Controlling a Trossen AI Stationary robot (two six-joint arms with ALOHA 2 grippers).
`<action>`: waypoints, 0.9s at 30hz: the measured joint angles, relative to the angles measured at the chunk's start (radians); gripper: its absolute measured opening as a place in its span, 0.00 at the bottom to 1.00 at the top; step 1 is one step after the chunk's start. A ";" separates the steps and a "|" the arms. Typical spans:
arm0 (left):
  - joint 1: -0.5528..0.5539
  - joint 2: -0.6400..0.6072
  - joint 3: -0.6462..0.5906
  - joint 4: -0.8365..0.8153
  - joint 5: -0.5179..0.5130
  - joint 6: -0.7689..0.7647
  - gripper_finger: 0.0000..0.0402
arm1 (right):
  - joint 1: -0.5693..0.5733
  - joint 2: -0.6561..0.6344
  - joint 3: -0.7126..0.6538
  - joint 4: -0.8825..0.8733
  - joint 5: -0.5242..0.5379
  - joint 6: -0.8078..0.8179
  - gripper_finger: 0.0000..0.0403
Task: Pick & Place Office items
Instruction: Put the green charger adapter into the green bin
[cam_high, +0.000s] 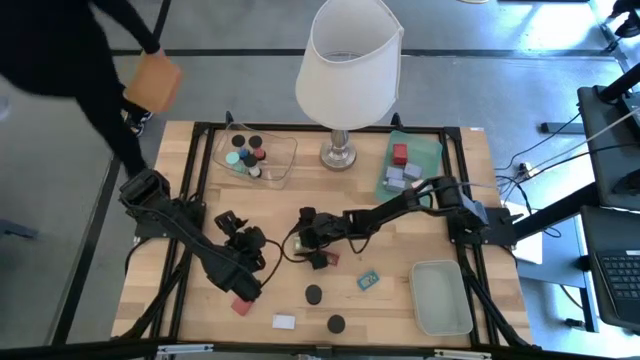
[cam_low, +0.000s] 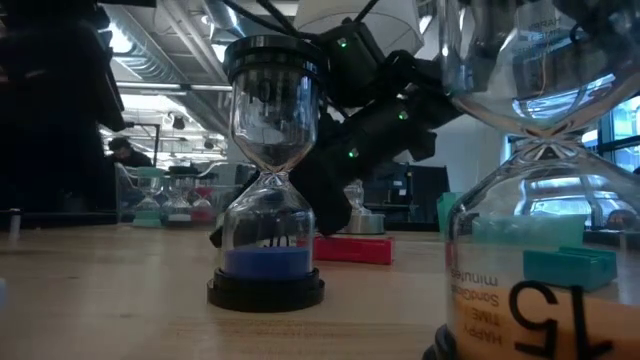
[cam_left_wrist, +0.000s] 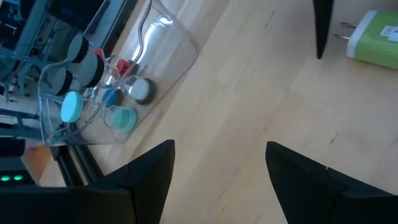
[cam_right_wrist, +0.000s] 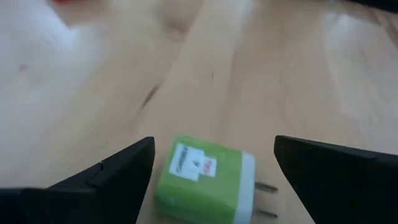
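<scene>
High view: your right gripper (cam_high: 305, 232) is low over mid-table, the left gripper (cam_high: 238, 235) just beside it. Black caps (cam_high: 314, 294) lie near the front edge with a white block (cam_high: 284, 322), a pink block (cam_high: 241, 306) and a teal tag (cam_high: 368, 281). More items sit in the clear tray (cam_high: 284, 160) and the green tray (cam_high: 432, 150) either side of the lamp (cam_high: 347, 65). A whitish-grey tray (cam_high: 441, 297) lies front right.

Low view: two hourglasses up close, blue sand (cam_low: 266, 262) in one; a red block (cam_low: 352, 248) behind.

Left wrist: your jaws are spread, holding nothing, the clear tray ahead.

Right wrist: jaws wide apart, a green plug adapter (cam_right_wrist: 204, 180) on the table between the fingers (cam_right_wrist: 115, 177), untouched.
</scene>
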 joint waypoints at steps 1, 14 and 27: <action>-0.006 0.000 0.000 0.000 0.000 -0.008 0.62 | 0.000 0.000 0.001 -0.011 0.011 0.003 0.83; -0.038 0.000 0.000 0.000 -0.001 -0.058 0.62 | 0.000 -0.001 0.001 -0.051 0.010 0.053 0.67; -0.038 0.000 0.000 0.000 -0.001 -0.061 0.62 | -0.007 -0.104 -0.001 -0.158 0.020 0.089 0.68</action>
